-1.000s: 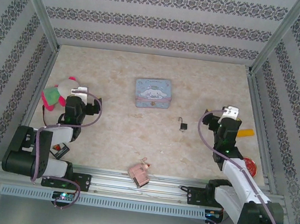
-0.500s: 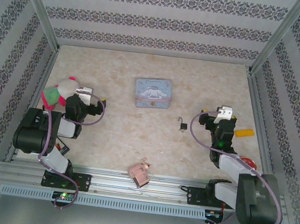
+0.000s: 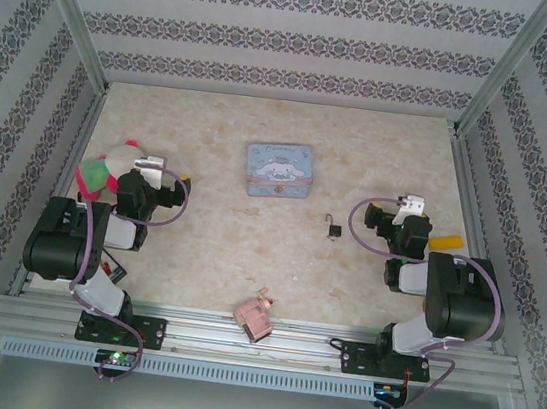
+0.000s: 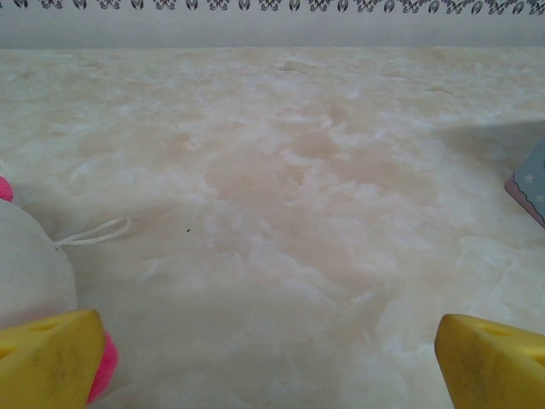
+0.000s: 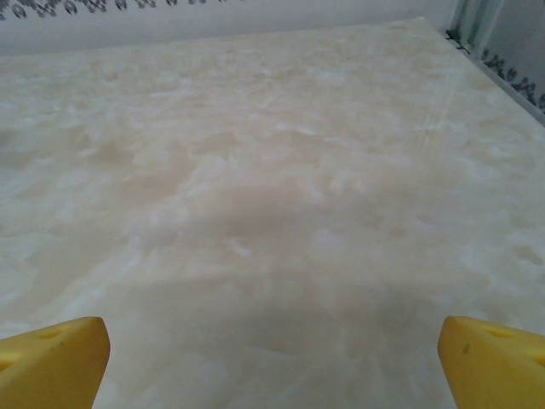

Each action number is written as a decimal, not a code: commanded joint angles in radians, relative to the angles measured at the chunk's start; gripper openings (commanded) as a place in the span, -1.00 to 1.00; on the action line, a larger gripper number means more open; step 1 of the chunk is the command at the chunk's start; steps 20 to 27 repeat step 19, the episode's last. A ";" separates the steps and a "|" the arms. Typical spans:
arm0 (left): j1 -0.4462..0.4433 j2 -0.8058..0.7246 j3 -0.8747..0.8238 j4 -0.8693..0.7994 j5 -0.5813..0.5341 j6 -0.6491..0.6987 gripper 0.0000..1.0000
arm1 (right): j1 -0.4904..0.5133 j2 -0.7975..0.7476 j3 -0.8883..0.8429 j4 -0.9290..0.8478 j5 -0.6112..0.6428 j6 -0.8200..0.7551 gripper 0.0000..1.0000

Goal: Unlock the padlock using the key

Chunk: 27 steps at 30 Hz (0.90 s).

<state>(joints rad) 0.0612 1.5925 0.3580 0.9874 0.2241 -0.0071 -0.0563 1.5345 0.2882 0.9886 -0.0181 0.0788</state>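
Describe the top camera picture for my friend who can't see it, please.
A tiny dark padlock lies alone on a pale marbled table, with the left arm and the right arm folded up at either side. A blue tin sits farther back, a pink block near the front edge, and a plush toy beside the left arm.

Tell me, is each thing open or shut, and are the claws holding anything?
padlock: lying loose, nothing touching it; too small to tell if locked
blue tin: lid shut
left claw: open, empty
right claw: open, empty
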 commanded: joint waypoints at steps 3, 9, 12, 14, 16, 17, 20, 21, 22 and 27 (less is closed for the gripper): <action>0.009 0.003 0.004 0.015 -0.002 -0.009 0.99 | 0.015 0.000 0.050 -0.004 -0.170 -0.043 0.96; 0.009 0.002 0.006 0.011 0.000 -0.008 0.99 | 0.021 0.000 0.071 -0.010 -0.125 -0.038 0.96; 0.009 0.001 0.006 0.012 0.000 -0.008 0.98 | 0.028 -0.001 0.080 -0.018 -0.079 -0.033 0.97; 0.009 0.003 0.006 0.011 0.000 -0.007 0.98 | 0.030 -0.002 0.081 -0.021 -0.074 -0.032 0.96; 0.009 0.004 0.007 0.010 0.000 -0.007 0.99 | 0.030 -0.002 0.081 -0.022 -0.072 -0.032 0.96; 0.009 0.002 0.007 0.009 -0.001 -0.007 0.99 | 0.031 -0.002 0.081 -0.022 -0.072 -0.033 0.96; 0.009 0.001 0.006 0.011 -0.001 -0.007 0.99 | 0.032 -0.001 0.081 -0.022 -0.072 -0.032 0.96; 0.009 0.001 0.006 0.011 -0.001 -0.007 0.99 | 0.032 -0.001 0.081 -0.022 -0.072 -0.032 0.96; 0.009 0.001 0.006 0.011 -0.001 -0.007 0.99 | 0.032 -0.001 0.081 -0.022 -0.072 -0.032 0.96; 0.009 0.001 0.006 0.011 -0.001 -0.007 0.99 | 0.032 -0.001 0.081 -0.022 -0.072 -0.032 0.96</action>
